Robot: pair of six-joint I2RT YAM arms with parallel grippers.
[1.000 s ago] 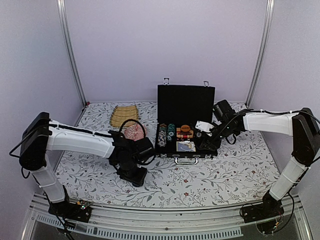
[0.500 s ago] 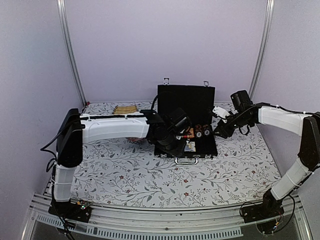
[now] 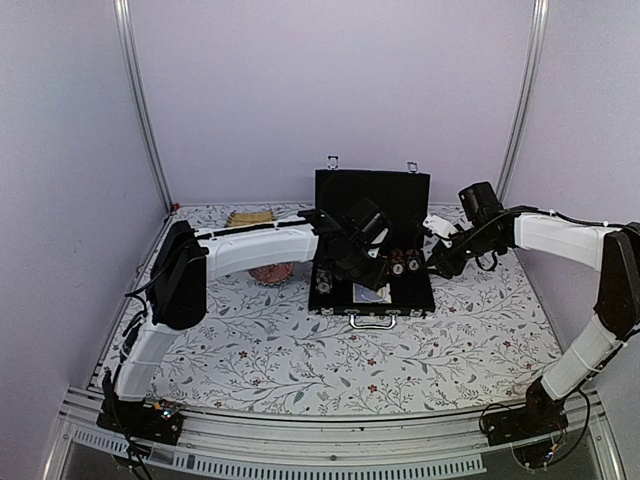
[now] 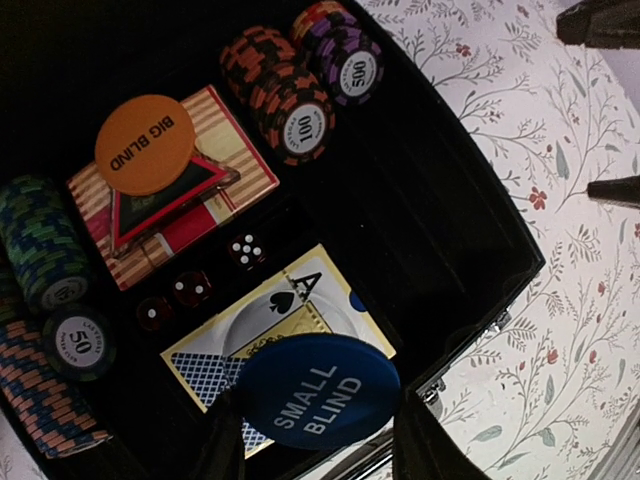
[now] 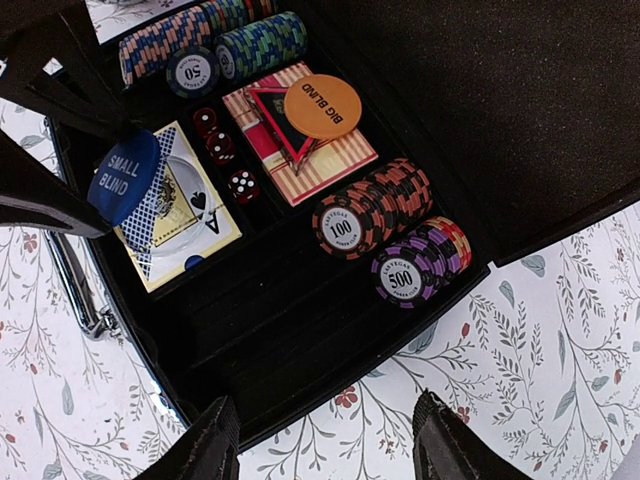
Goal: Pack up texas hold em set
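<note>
The black case [image 3: 372, 200] lies open on the table, lid upright. My left gripper [image 4: 318, 425] hangs over its front tray, shut on a blue SMALL BLIND disc [image 4: 320, 390] just above the ace card deck [image 4: 305, 295]; the same disc [image 5: 124, 175] shows in the right wrist view. An orange BIG BLIND disc [image 4: 144, 144] rests on a red triangle [image 4: 165, 205] on a striped deck. Chip stacks [image 4: 290, 110] and red dice [image 4: 245, 250] fill other slots. My right gripper [image 5: 325, 425] is open and empty over the case's right edge.
A pink-red woven ball [image 3: 270, 272] sits left of the case under my left arm. A tan slatted mat [image 3: 250, 217] lies at the back left. The case's silver handle [image 3: 372, 321] sticks out toward me. Metal frame posts stand at both back corners.
My left arm has swung from the table's front left up over the open case. My right gripper has drawn back from inside the case to its right edge.
</note>
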